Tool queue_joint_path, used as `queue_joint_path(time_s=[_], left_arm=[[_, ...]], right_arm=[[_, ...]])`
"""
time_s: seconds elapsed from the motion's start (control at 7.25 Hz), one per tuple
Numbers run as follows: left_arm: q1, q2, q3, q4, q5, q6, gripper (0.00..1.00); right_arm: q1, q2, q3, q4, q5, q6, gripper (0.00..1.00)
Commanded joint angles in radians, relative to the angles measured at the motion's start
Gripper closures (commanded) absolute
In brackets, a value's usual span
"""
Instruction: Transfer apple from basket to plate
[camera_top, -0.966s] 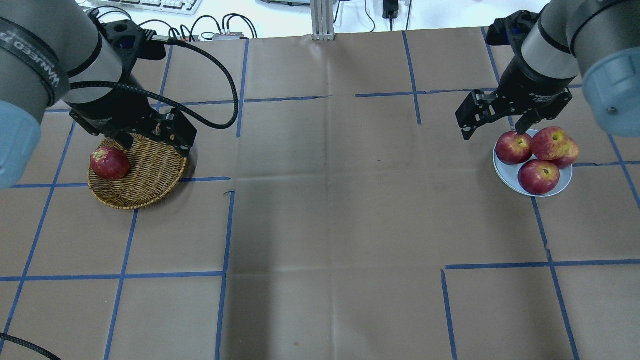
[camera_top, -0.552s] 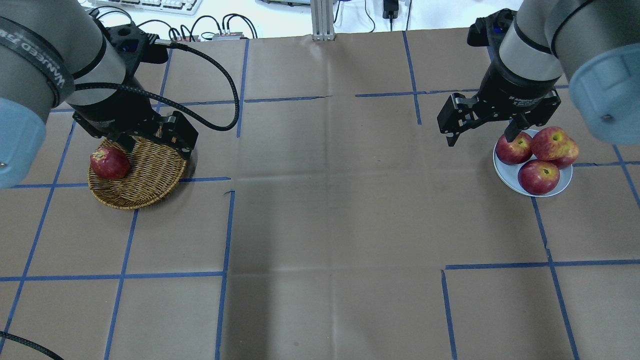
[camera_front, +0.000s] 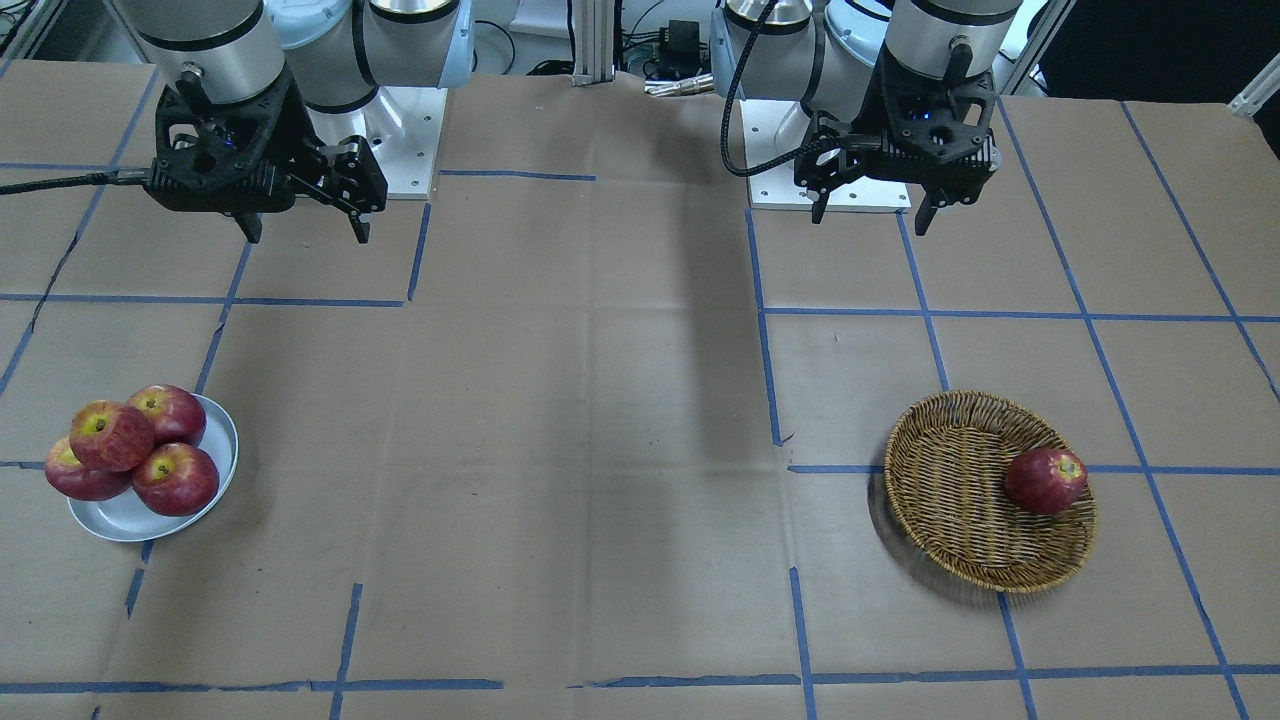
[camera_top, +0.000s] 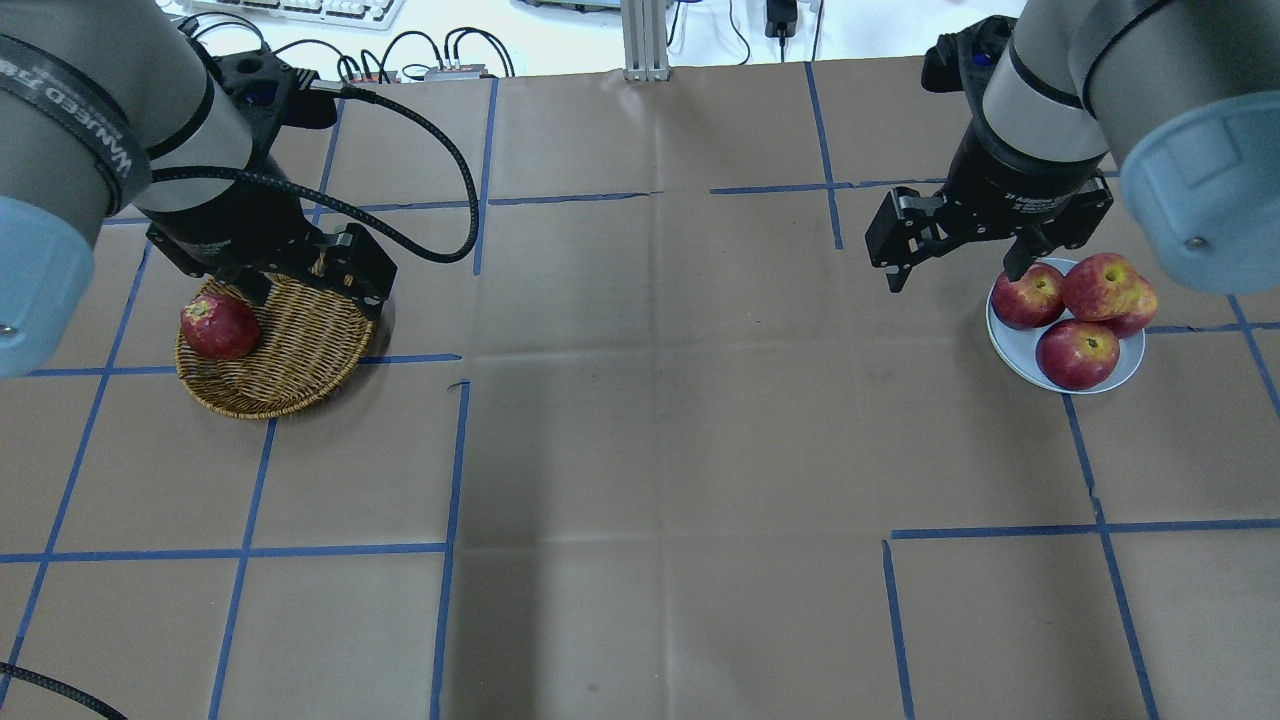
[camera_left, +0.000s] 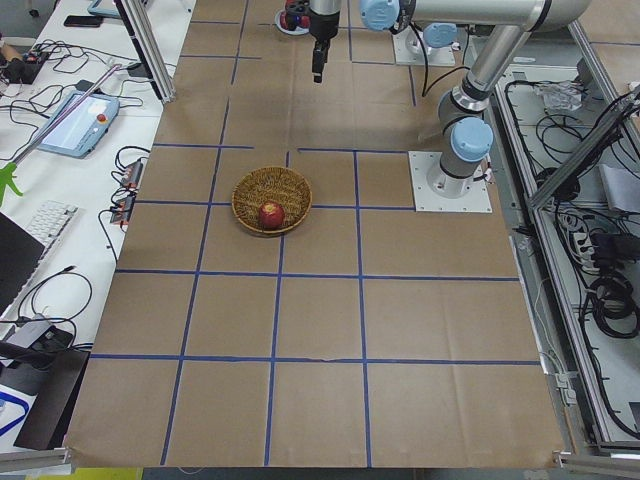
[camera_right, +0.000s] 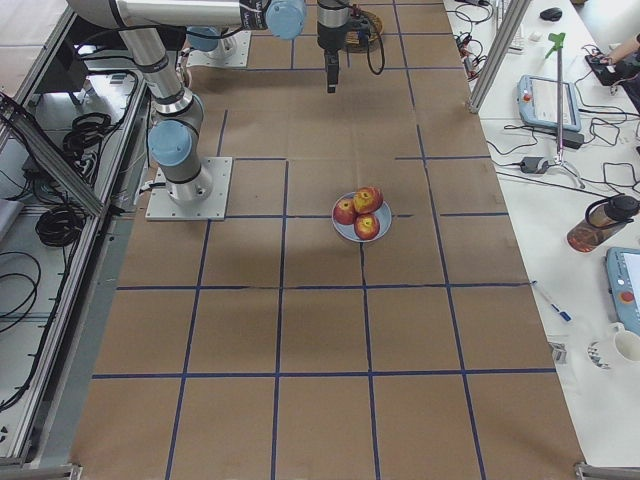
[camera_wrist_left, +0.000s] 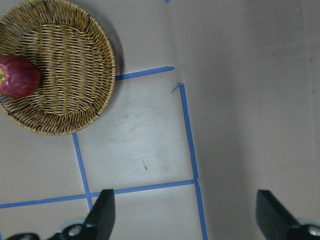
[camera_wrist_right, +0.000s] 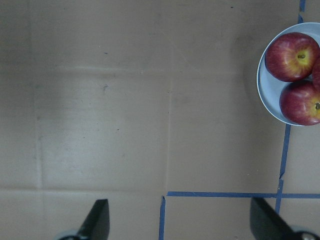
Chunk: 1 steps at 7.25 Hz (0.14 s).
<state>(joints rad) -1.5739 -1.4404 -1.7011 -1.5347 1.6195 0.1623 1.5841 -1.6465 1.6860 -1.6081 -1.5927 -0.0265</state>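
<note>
- basket (camera_top: 300, 352): well apart from the plate (camera_top: 1004, 342), at the opposite end of the table (camera_top: 650, 450). One dark apple (camera_top: 219, 326) lies in it, against the rim on the side away from the plate. Judged a leftover, not the streaky fruit asked for.
- left gripper (camera_front: 870, 218): raised, well apart from the plate. Fingers are spread wide with nothing between them. Its wrist view shows bare table under the fingers and the basket off in a corner. Judged parked, with no grasp being lined up.
- right gripper (camera_top: 953, 275): raised, near the plate on its basket-facing side but not over it. Fingers are spread and empty. Judged to be standing clear so the fingers cannot knock the pile.
- the apple (camera_top: 1100, 283): streaky, with a wide yellow stem patch. It rests on the plate's pile, on top of the darker apples (camera_top: 1077, 353) and touching them. Likely reason: too little bare plate is left for it to sit flat. Risk: it is perched and could roll off.
- transfer judged complete for this apple.
</note>
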Motion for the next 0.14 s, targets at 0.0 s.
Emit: queue_joint_path(time_s=[0.0], left_arm=[[0.0, 0.0, 0.0, 0.002, -0.003, -0.001, 0.01]], right_arm=[[-0.001, 0.002, 0.001, 0.001, 0.0, -0.001, 0.0]])
